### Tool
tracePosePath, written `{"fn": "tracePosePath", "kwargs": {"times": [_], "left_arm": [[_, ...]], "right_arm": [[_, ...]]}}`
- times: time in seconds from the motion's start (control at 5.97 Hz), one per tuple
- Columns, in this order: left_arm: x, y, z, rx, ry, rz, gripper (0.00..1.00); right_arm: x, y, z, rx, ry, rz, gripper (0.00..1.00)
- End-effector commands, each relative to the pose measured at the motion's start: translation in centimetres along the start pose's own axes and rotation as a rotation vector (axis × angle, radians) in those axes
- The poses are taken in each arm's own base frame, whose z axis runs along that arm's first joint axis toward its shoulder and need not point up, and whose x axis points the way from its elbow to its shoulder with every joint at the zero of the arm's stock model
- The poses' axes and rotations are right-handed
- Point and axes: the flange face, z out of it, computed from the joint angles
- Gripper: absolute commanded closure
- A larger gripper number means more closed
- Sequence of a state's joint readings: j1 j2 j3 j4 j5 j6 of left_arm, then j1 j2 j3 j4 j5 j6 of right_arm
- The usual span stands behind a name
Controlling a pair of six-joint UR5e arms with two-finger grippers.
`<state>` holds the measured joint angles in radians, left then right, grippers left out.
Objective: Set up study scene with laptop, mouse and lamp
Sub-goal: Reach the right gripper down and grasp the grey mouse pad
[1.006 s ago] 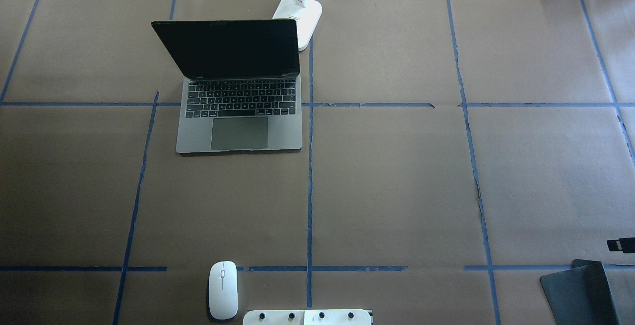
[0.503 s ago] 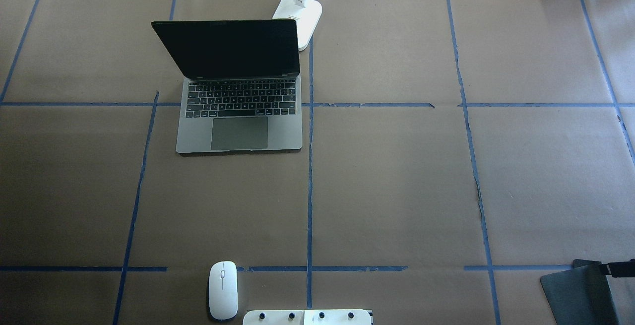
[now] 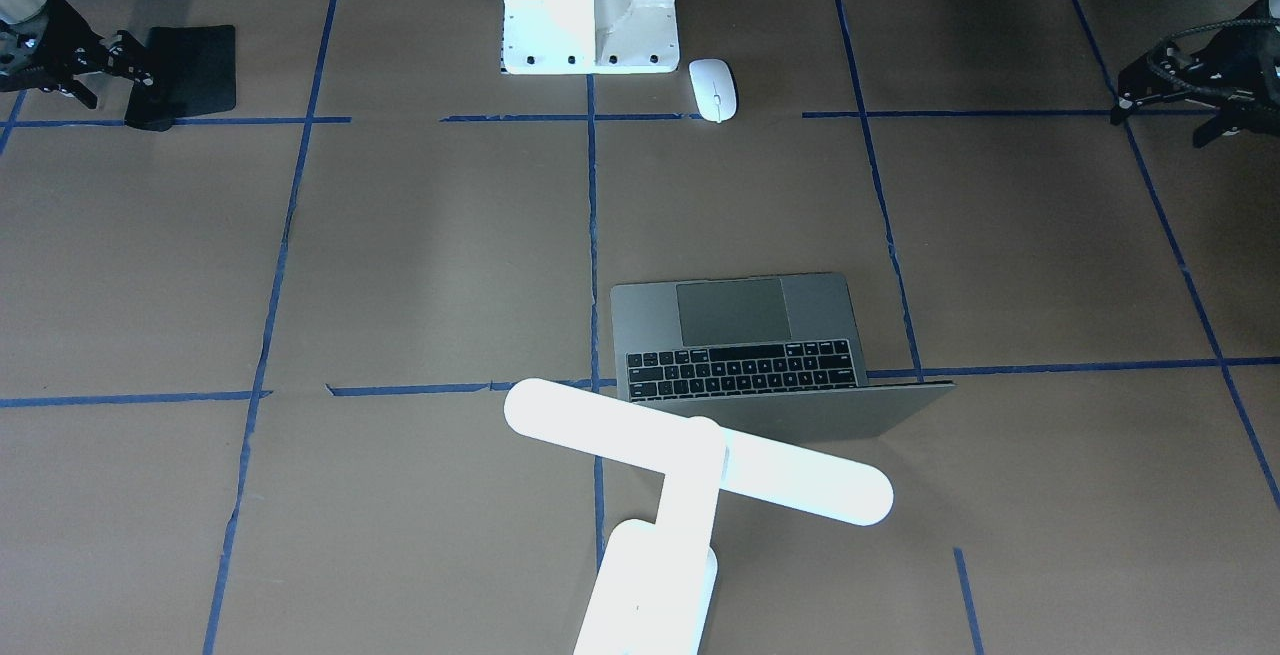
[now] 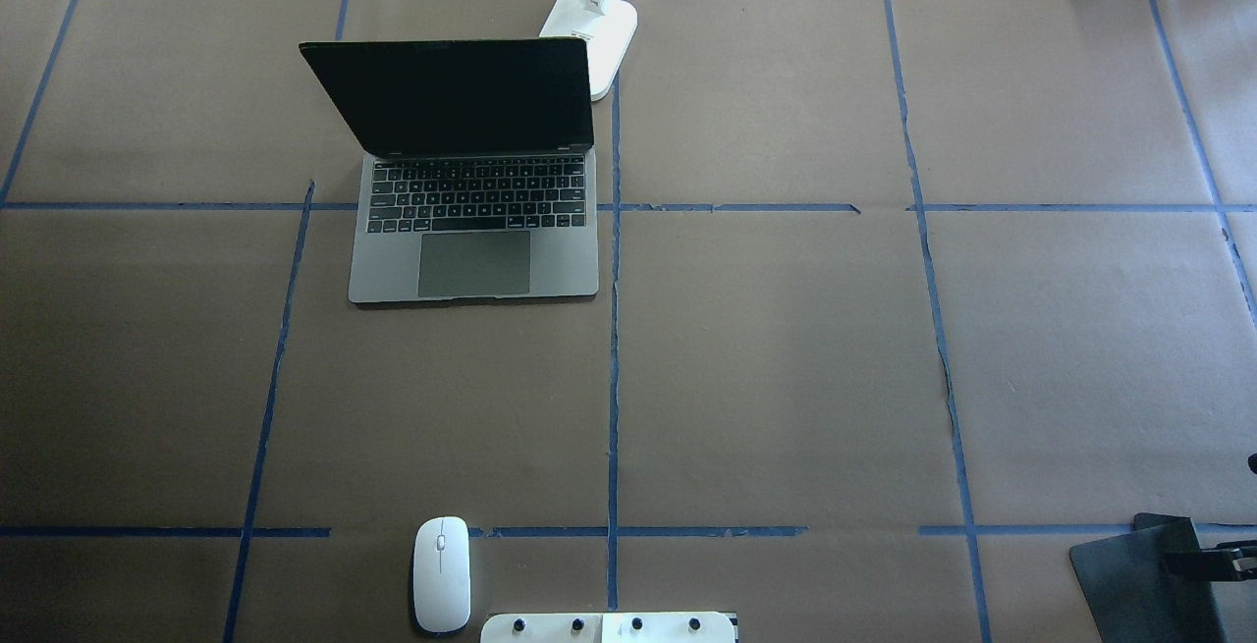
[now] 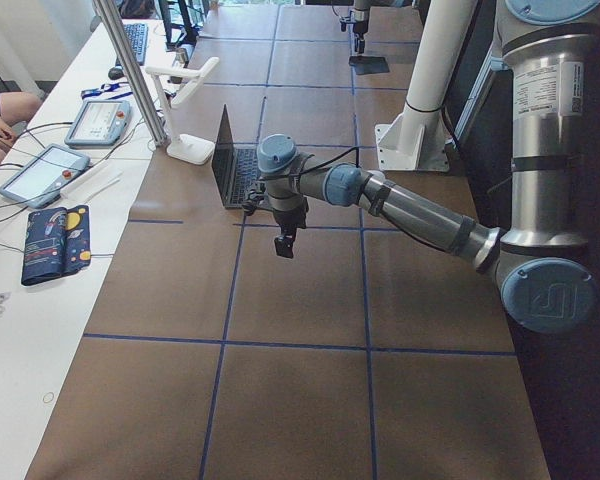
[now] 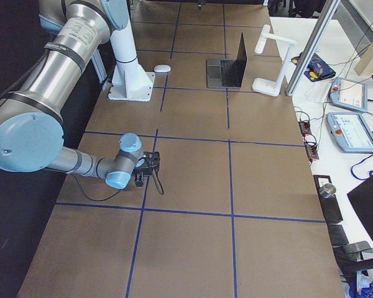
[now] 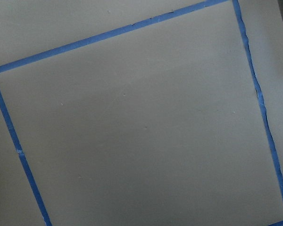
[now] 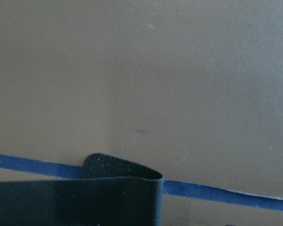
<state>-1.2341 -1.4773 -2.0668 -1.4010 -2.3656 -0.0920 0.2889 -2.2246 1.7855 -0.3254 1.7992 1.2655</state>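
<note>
The laptop (image 4: 474, 248) stands open left of centre, its dark screen facing the robot. Behind its right corner stands the white lamp (image 3: 700, 457), its base (image 4: 591, 23) near the far edge. The white mouse (image 4: 441, 574) lies by the near edge, beside the robot's pedestal. My right gripper (image 3: 135, 60) hovers low over the right edge of a black mat (image 4: 1129, 579) and looks open, with the mat's edge curled up in the right wrist view. My left gripper (image 3: 1160, 115) hangs above bare paper far left of the laptop, fingers spread and holding nothing.
The white pedestal (image 3: 590, 5) stands at the robot's side, right next to the mouse. Blue tape lines divide the brown paper. Cables, pendants and a person's arm lie beyond the far edge in the side views.
My right gripper has moved steadily toward the robot's side and now sits over the black mat. The laptop, mouse and lamp have not moved.
</note>
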Motion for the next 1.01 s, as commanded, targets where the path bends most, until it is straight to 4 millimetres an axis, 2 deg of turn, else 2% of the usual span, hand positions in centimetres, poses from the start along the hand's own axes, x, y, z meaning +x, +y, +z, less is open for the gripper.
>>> {"fn": "tracePosePath", "kwargs": {"times": [0.0,0.17,0.84], "left_arm": [[-0.2,0.3,0.2,-0.006,0.001,-0.003,0.0],[-0.2,0.4,0.2,-0.007,0.001,-0.004,0.0],[-0.2,0.4,0.2,-0.007,0.002,-0.006,0.0]], "right_arm": [[-0.5,0.3,0.6,0.0,-0.002,0.008,0.83],[-0.9,0.2,0.2,0.009,-0.032,0.005,1.0],[-1.8,0.3,-2.0,0.025,-0.086,0.023,1.0]]}}
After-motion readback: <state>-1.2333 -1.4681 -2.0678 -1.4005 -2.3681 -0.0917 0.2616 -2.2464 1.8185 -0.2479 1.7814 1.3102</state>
